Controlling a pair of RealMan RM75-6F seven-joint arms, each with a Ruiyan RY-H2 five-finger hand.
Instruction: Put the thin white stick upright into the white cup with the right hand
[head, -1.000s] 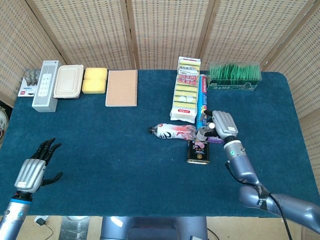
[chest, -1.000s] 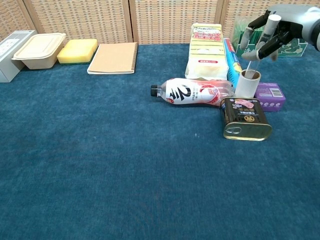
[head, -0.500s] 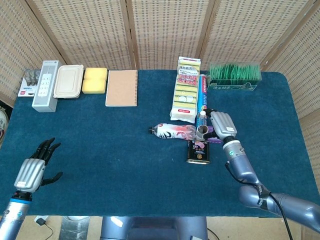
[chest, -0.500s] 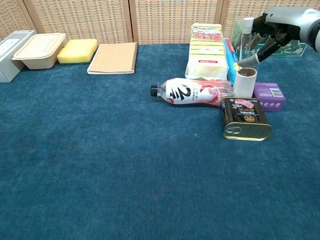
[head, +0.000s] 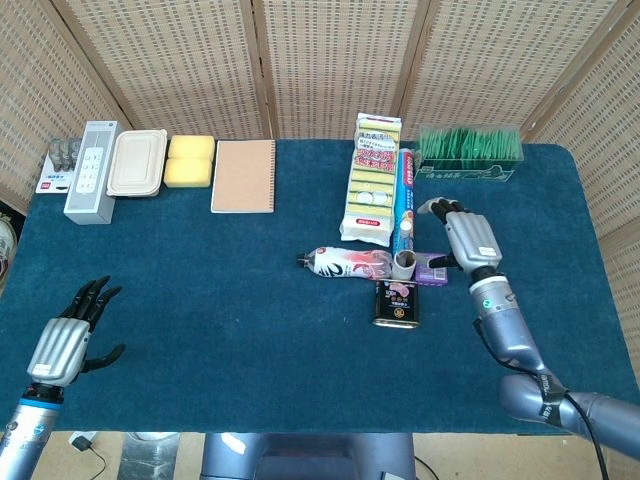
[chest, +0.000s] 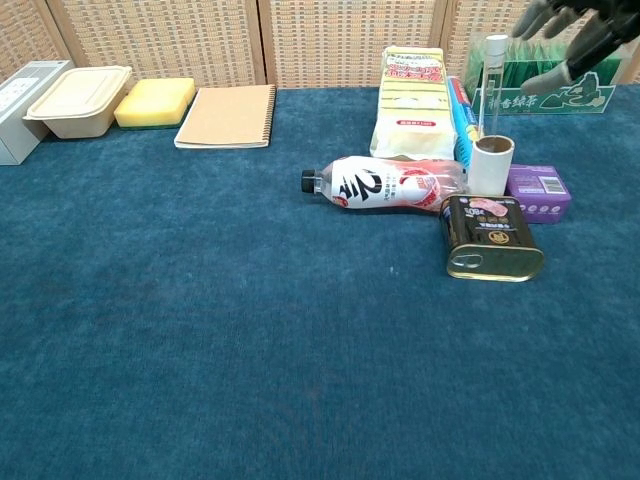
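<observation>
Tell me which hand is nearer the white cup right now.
Right. The right hand sits just beside the white cup, on its far-right side; the left hand is far off at the table's near-left corner.

The head view looks steeply down from high above the near edge of the blue table, facing the wicker screens behind it and taking in the whole tabletop with both arms. The chest view sits lower and nearer, looking across the cloth at a shallow angle. Both share the bottle, the tin and the notebook.
</observation>
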